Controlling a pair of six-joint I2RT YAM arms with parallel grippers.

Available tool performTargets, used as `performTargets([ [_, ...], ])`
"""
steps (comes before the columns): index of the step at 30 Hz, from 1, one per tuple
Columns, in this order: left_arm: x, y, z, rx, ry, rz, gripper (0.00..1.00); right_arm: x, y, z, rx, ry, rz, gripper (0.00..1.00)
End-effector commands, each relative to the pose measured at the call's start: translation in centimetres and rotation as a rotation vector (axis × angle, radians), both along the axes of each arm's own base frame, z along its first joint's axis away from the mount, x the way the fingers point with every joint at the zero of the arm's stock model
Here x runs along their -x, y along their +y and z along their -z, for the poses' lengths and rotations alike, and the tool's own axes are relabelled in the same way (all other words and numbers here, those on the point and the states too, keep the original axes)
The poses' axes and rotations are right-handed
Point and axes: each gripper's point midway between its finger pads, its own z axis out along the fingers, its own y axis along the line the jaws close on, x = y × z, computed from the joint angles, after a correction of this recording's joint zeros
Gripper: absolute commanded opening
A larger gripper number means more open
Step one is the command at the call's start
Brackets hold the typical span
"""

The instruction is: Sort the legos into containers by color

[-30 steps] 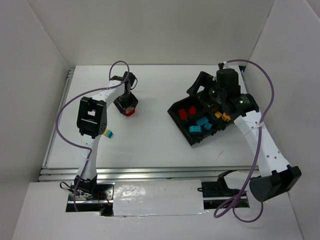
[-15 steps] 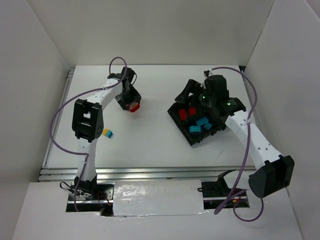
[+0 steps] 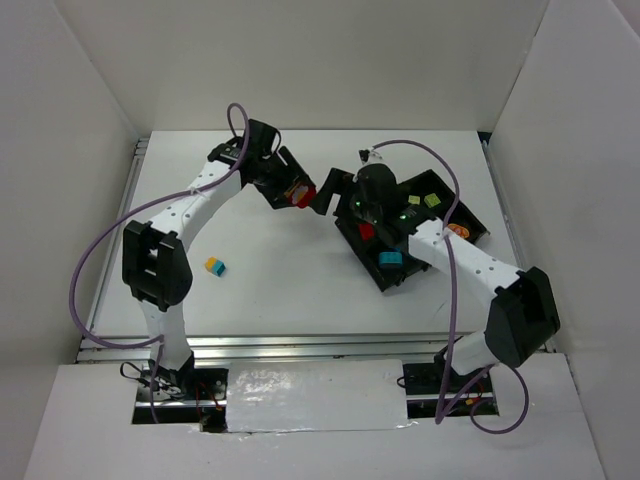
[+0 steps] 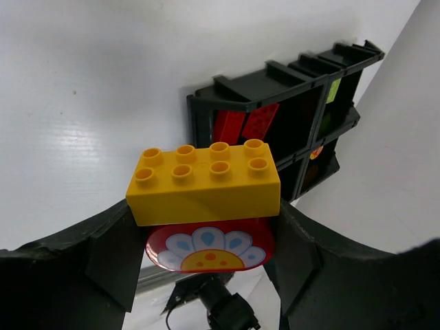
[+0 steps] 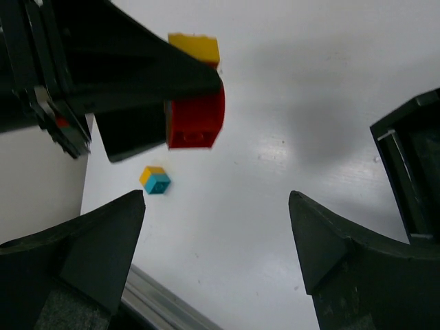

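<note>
Over the white table (image 4: 82, 89), the left hand (image 4: 206, 234) grips a yellow eight-stud brick (image 4: 205, 182), apparently joined to a red flower-printed piece (image 4: 210, 251).

The left gripper (image 3: 299, 191), clamped on the red and yellow-orange lego (image 4: 206, 182), has been carried rightward from the open table to just beside the left corner of the tray (image 3: 362, 255). The left arm has been stretched out, with its elbow swung further left. The right gripper (image 3: 335, 195), its jaws spread wide, has been swung from above the tray's right-hand compartments across to the tray's left edge, facing the held lego. The green legos (image 3: 422, 200) and a yellow-orange lego (image 3: 456, 230), covered before, have been exposed. One of the red legos (image 3: 367, 231) in the tray has been hidden beneath the right wrist.
</note>
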Motion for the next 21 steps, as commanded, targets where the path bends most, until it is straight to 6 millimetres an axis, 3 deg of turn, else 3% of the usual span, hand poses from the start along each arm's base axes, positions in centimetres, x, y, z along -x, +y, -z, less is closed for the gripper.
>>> performTargets([
  [1, 0.7, -1.0, -2.2, 0.107, -0.025, 0.026, 0.00, -2.5, 1.8, -0.6, -0.048, -0.084, 0.057, 0.92],
  [5, 1.2, -1.3, -2.5, 0.110, -0.011, 0.062, 0.00, -3.0, 3.9, -1.0, -0.085, -0.132, 0.041, 0.91],
  [7, 1.5, -1.5, -2.7, 0.120, -0.006, 0.078, 0.00, -3.7, 4.6, -0.2, -0.070, -0.105, 0.065, 0.91],
  [10, 1.6, -1.4, -3.4, 0.126, -0.027, 0.084, 0.00, -4.6, 4.6, 0.7, -0.071, -0.088, 0.112, 0.89],
  [12, 1.6, -1.3, -3.5, 0.123, -0.027, 0.091, 0.00, -5.1, 4.7, 0.2, -0.087, -0.116, 0.124, 0.88],
  [17, 2.1, -1.4, -2.6, 0.122, 0.010, 0.117, 0.00, -5.7, 5.6, -1.0, -0.140, -0.172, 0.106, 0.62],
  [21, 2.0, -1.4, -2.6, 0.125, 0.003, 0.116, 0.00, -5.9, 5.7, -1.2, -0.144, -0.198, 0.101, 0.62],
])
